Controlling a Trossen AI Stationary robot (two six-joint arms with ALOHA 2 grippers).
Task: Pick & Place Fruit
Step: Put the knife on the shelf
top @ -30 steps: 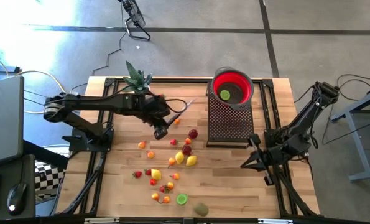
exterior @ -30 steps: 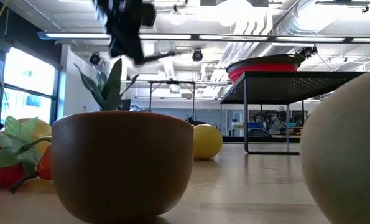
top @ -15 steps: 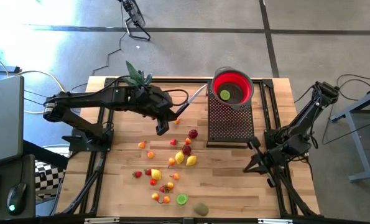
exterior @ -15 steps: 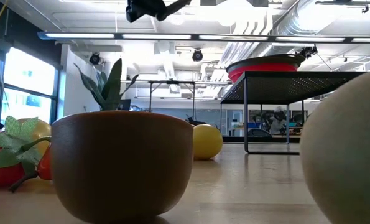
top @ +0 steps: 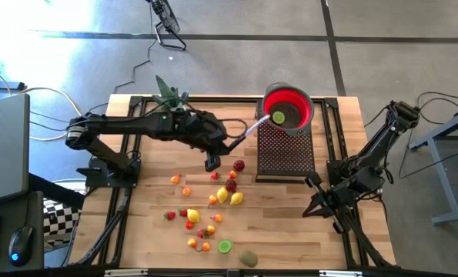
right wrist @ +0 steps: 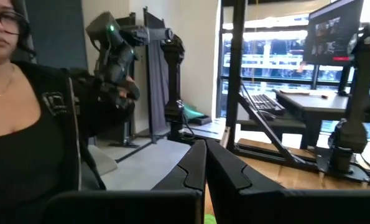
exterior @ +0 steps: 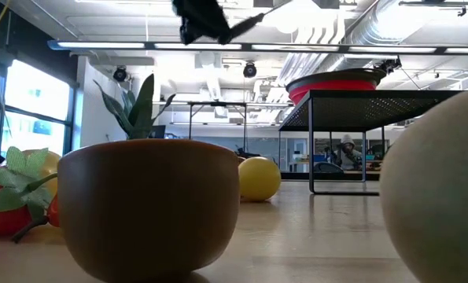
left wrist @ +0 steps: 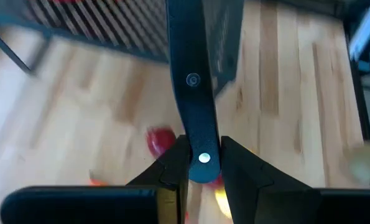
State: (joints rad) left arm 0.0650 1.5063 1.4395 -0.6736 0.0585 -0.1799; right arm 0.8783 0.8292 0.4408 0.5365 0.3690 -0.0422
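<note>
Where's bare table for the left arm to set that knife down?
Bare wood lies between the fruit cluster and the table's left edge, and between the cluster and the right gripper. Crowded: centre, below the left gripper.

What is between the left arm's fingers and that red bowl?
Only the knife that the left gripper is shut on, pointing toward the red bowl on its mesh stand; the high view shows this.

Two dark jointed arms; left tool (left wrist: pixel 198 163) black, fingers maybe yellow-trimmed.
</note>
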